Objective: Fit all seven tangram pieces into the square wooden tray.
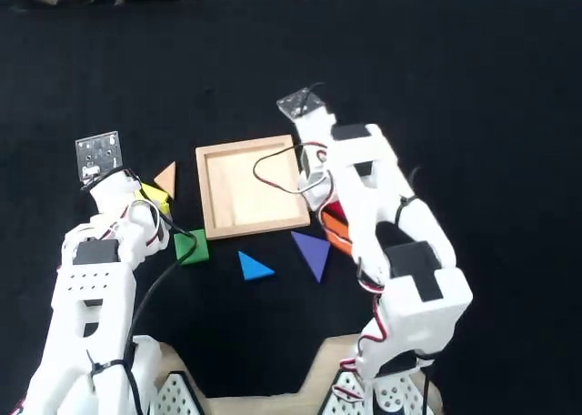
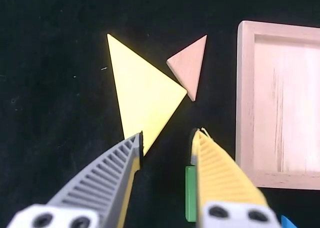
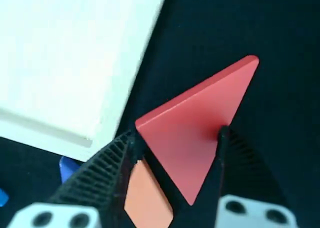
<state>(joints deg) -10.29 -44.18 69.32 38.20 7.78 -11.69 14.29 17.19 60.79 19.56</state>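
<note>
No piece has been set into the square wooden tray (image 1: 201, 192), whose floor is bare; it lies about the middle of the tabletop (image 1: 473, 87). All seven pieces are counted outside it, so the whole of the fitting is judged to be left.

Beside the tray's left rim the large yellow triangle (image 2: 142, 93) and a small bare-wood triangle (image 2: 190, 68) are found, almost touching at a corner. The green piece (image 1: 191, 247) is placed off the tray's near-left corner. The blue triangle (image 1: 255, 267) and purple triangle (image 1: 314, 253) are laid between the tray and the tabletop's near edge.

Beside the tray's right rim the red triangle (image 3: 200, 118) is clamped by its edges between the fingers of the right gripper (image 3: 176, 135), with the orange piece (image 3: 145, 198) just beneath it (whether the red one is lifted clear cannot be told). The left gripper (image 2: 167, 138) is partly open with nothing held, one finger beside the yellow triangle's nearest tip. A first placement is judged to be in hand.

The tabletop is covered by black cloth. A pale wooden base board (image 1: 273, 383) is seen at the near edge, and cables and pale clutter are glimpsed beyond the far edge.
</note>
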